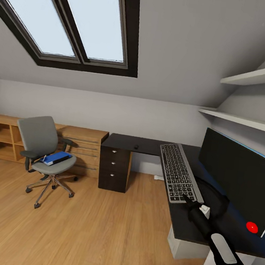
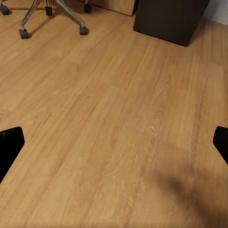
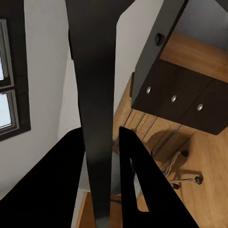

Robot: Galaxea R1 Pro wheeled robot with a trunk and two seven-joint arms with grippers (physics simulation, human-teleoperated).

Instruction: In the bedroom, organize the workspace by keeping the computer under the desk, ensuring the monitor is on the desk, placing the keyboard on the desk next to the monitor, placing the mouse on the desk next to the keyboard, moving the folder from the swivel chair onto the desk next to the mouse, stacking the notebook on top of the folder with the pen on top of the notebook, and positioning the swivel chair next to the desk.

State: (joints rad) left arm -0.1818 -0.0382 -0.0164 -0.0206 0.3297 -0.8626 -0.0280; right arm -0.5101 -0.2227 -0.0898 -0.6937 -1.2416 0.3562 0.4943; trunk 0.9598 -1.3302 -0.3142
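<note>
The keyboard (image 1: 180, 173) is gripped at its near end by the right gripper (image 1: 187, 199), jaws clenched on it, above the counter (image 1: 125, 142) beside the monitor (image 1: 237, 179). The left gripper's (image 2: 114, 142) jaws are spread wide over the floor (image 2: 114, 118). The folder (image 1: 57, 157) lies on the chair (image 1: 46, 154).

The right arm (image 1: 221, 249) is glossy black and tubular, with a pale grey oval panel set into its forearm and a small white block near the wrist. Its right gripper (image 1: 185, 197) ends in slim, black, tapering fingers (image 3: 137, 180). The left gripper's fingertips (image 2: 10, 145) are plain matte black.
</note>
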